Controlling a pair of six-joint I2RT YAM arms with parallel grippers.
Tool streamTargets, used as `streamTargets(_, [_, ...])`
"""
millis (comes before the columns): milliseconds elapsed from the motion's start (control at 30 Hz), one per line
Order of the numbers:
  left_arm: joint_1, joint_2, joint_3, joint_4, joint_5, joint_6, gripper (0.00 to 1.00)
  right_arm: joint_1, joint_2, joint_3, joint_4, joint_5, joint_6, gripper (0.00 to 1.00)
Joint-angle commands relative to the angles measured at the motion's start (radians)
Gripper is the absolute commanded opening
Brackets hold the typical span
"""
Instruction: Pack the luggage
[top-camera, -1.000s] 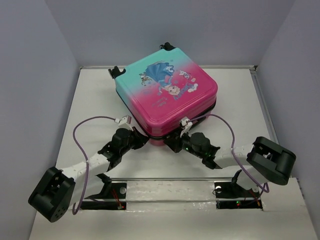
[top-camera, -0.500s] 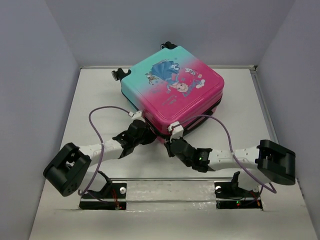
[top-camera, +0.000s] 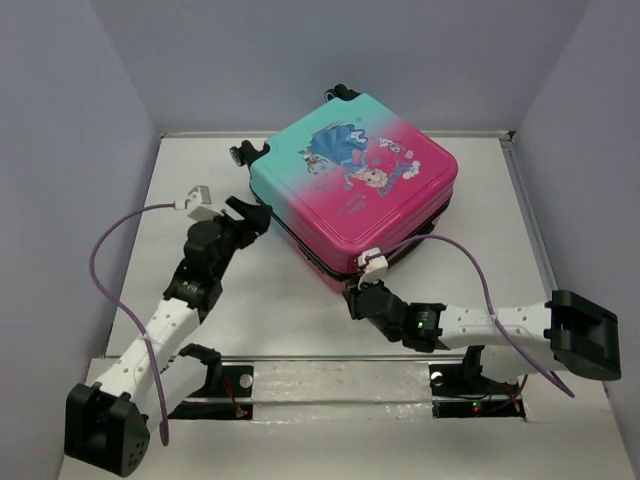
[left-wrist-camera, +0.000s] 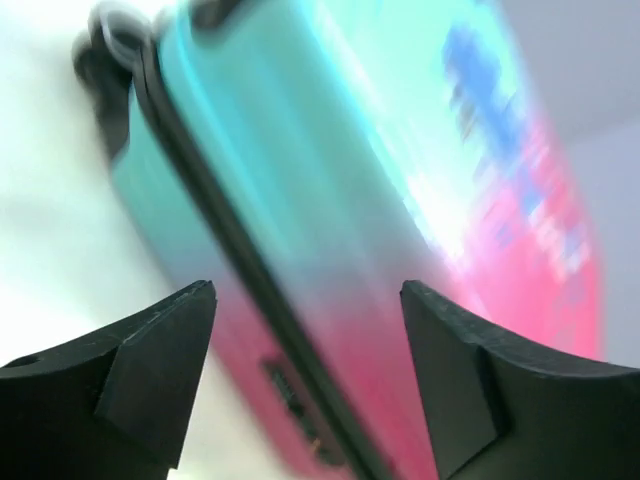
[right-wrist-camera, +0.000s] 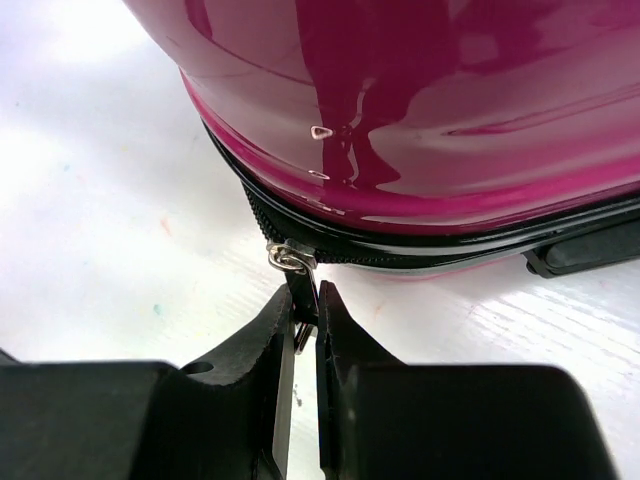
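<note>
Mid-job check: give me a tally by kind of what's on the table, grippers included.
luggage: 1
grippers: 2 (left gripper open, right gripper shut on the zipper pull)
Total: 3

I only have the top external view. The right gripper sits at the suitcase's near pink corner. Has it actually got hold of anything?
Observer: Yes. The right wrist view shows the right gripper shut on the zipper pull at the seam of the luggage.
Operator: And the left one, by the teal side?
Observer: The left wrist view shows the left gripper open and holding nothing, with the luggage blurred ahead of it.
</note>
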Motion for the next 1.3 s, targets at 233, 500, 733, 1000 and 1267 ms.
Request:
streamTargets(233, [0.36,0.463,0.531,0.055,0.341,-0.121,0.97,0.044,0.012,-0.008,0.134,-0.167,0.045,0.07])
streamTargets(500, [0.464,0.741,0.716,0.015,0.406,-0.121,0.99,0.044,0.019,-0.012,0.148,-0.195,0.043,0.07])
streamTargets(733, [0.46,0.921,0.817,0.076,0.5,-0.167,0.99,0.044,0.039,-0.017,0.161,-0.207,0.049,0.07])
streamTargets(1000, [0.415,0.965,0.829,0.214,0.546,-0.277,0.98,0.044,0.03,-0.008,0.161,-0.193,0.052,0.07])
streamTargets(1267, [0.414,0.913,0.757,0.406,0.53,-0.409,0.14,-0.012,-0.037,-0.022,0.155,-0.23,0.043,0.07])
